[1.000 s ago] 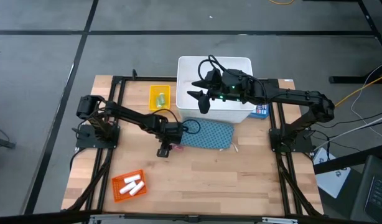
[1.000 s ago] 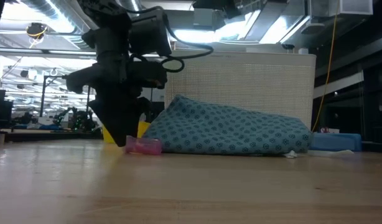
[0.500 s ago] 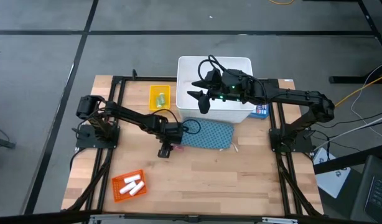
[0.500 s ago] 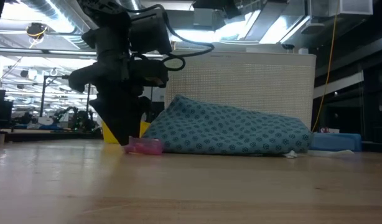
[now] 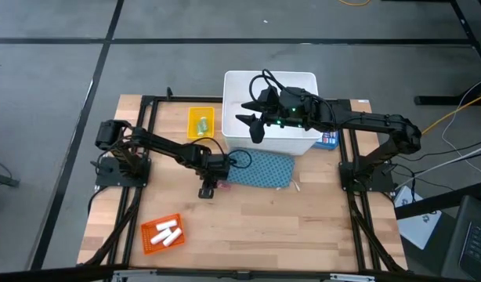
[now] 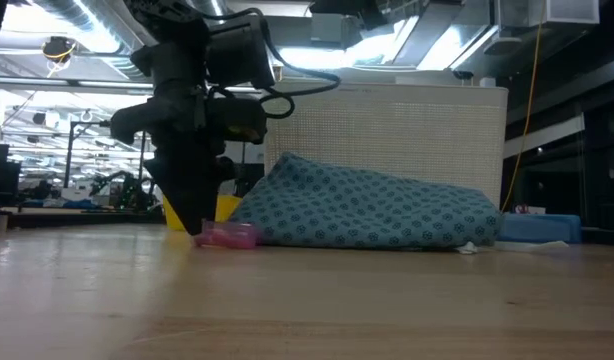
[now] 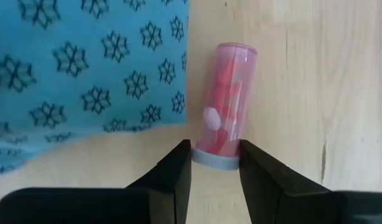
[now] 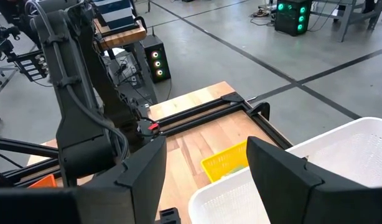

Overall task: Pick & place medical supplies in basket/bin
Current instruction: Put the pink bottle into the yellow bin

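vial [image 7: 224, 102] beside pouch [image 5: 262, 169], bin [image 5: 269, 79] behind pouch, rolls [image 5: 168, 233] in tray [image 5: 150, 243]

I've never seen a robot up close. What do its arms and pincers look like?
Both arms are dark, jointed and slim, with black cables looping along them. The right arm shows small green lights. Each ends in a pincer of two flat black fingers: left pincer, right pincer.

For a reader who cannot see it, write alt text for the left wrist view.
The left gripper has its two dark fingers on either side of the grey cap end of a small pink vial lying on the wooden table. A teal patterned pouch lies beside the vial.
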